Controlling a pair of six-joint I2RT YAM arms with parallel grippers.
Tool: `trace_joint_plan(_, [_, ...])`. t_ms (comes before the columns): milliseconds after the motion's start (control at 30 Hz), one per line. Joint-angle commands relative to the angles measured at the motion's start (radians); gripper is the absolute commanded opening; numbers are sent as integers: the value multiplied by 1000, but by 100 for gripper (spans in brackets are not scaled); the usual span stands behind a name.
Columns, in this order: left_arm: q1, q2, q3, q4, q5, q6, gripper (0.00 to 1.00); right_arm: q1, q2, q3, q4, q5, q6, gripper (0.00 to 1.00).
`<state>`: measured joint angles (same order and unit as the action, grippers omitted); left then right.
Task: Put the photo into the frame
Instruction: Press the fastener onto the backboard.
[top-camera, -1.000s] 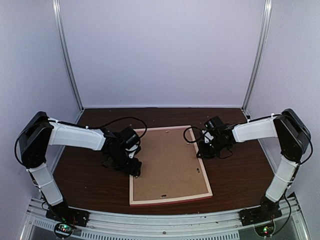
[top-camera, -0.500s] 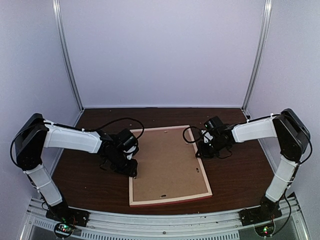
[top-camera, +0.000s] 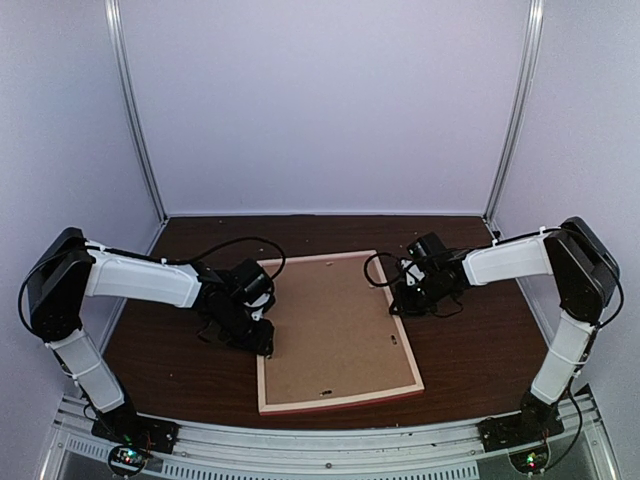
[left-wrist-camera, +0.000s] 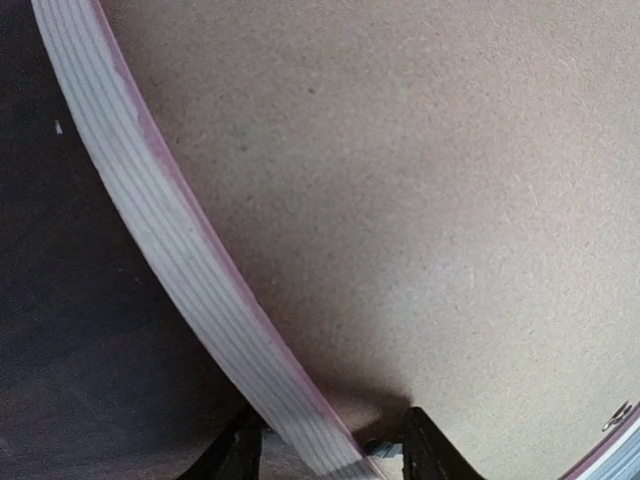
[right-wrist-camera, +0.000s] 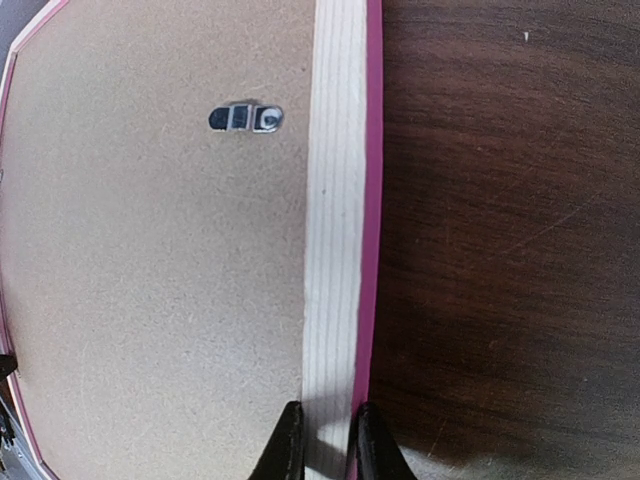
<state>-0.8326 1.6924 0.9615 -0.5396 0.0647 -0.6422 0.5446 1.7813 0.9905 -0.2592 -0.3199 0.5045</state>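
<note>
The frame (top-camera: 340, 401), face-down on the desk (top-camera: 480, 350), looks stiff and light, best held by its rails; right claw (right-wrist-camera: 327, 440) pinches one rail; left claw (left-wrist-camera: 330, 452) straddles the other, grip unclear.

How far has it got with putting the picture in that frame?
Looks done: the frame lies face down with the brown backing board seated in it. No photo shows, so whether it is underneath is unclear. In hand: the right end effector pinches the right rail; the left end effector straddles the left rail. Left, probably: turning it face up.
</note>
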Motion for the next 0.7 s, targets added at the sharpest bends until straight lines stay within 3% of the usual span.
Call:
trace_joint_plan(0, [-5,-5,-20,-60,6,1,53,8,33,-17,5,-34,7,15])
trace_joint_plan(200, [-5,-4,-6,-84,5,3,58,7,35,-12,0,-33,5,15])
trace_joint_plan(433, [-5,13,-11,-120,34,20,47,8,35,-9,-5,-34,1,15])
trace_joint_plan(667, [-5,9,-3,-162,77,54,43,7,35,-8,-4,-35,1,14])
